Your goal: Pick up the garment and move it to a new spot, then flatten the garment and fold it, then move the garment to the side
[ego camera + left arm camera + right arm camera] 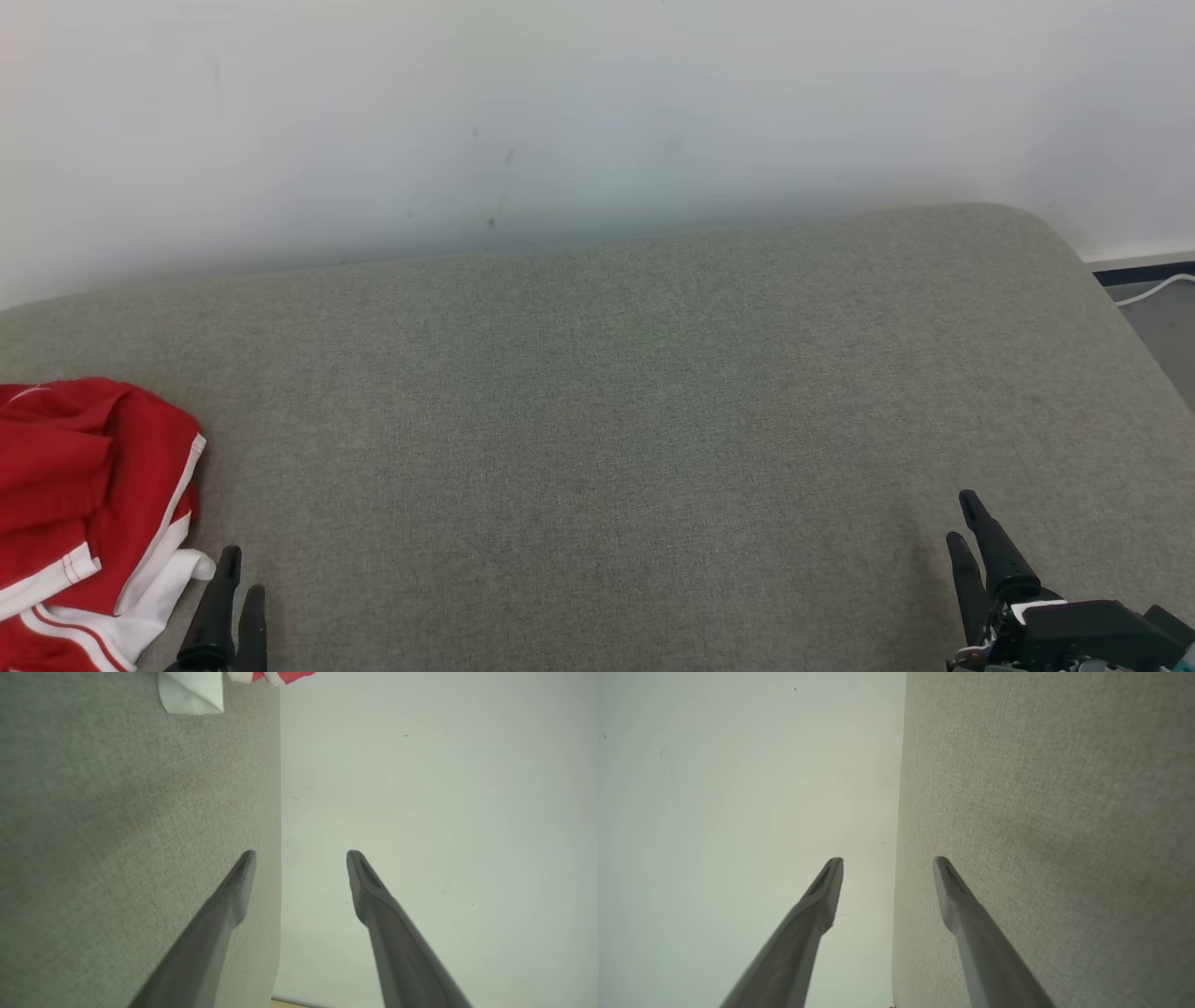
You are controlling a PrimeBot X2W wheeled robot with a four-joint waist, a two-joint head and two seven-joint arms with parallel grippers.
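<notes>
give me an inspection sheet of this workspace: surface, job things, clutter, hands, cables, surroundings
surface: grey-green fabric cushion, flat, with a rounded far right corner
job's things: red garment with white trim, crumpled at the cushion's left edge, partly cut off by the head view
clutter: nothing seen
hands: left hand open, low beside the garment's white hem, holding nothing; right hand open over the cushion's near right, holding nothing
cables: white cable on the floor at far right
surroundings: pale wall with a few small dark marks behind the cushion
</notes>
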